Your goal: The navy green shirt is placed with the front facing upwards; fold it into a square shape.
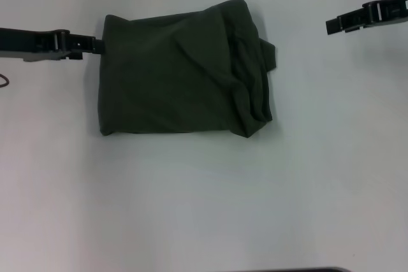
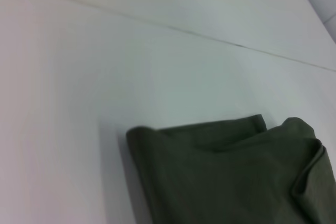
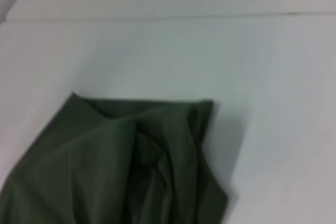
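open table [image 1: 204, 208] around folded shirt [image 1: 178, 81]

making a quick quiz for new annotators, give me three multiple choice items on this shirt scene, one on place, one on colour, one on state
1. Where is the left gripper?
A. at the shirt's far left corner
B. on the middle of the shirt
C. beside the right gripper

2. What colour is the navy green shirt?
A. bright red
B. dark olive green
C. white

3. What state is the shirt in?
A. spread flat with sleeves out
B. hanging in the air
C. folded into a rough square on the table

Key: 1 A, the head view shows its tip at that corner. 2 B, all three views show dark olive cloth. 3 C, it lies as a compact block, bunched along its right side; the right gripper is well clear of it.
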Robot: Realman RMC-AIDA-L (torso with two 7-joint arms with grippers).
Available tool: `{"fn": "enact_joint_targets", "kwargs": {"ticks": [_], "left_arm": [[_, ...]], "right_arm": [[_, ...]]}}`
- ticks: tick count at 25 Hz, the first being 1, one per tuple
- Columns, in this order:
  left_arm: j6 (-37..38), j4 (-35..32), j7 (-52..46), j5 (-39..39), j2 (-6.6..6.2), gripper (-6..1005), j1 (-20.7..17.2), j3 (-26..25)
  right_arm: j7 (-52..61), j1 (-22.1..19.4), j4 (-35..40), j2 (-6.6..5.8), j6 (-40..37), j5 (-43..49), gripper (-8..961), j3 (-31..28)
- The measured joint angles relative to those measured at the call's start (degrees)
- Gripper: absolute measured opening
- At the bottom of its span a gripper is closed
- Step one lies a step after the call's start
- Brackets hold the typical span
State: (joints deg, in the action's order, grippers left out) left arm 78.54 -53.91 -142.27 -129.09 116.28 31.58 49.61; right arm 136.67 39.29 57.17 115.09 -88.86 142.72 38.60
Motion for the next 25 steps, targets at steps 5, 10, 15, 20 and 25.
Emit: {"fn": "enact_joint_targets", "kwargs": {"ticks": [5,10,15,20,25], "left_arm": [[-0.64,-3.07,10.60,0.44,2.86,576,-1.32,-1.34],[-0.57,-7.45,16.94,0.43,6.66,780,-2.74,-1.62],[1.53,-9.36,17.69,1.00,7.52,850,-3.72,-1.61],[2.63,-9.49,19.72,5.33,7.75,850,-6.16,-1.24],[3.18,-10.55,20.32,7.33,7.50,850,-7.05,-1.59]], "right_arm": [[-6.55,-2.92,1.86,1.40,2.79,-8.52,527,-0.30],[-27.58,-8.76,2.39,3.56,4.77,-24.47,528,-1.11],[-37.69,-10.02,-0.17,3.73,8.94,-26.33,530,0.04],[-24.15,-3.32,-5.00,1.66,11.61,-16.98,531,1.89],[-6.00,6.16,-8.69,0.15,10.88,-9.65,533,4.79]]}}
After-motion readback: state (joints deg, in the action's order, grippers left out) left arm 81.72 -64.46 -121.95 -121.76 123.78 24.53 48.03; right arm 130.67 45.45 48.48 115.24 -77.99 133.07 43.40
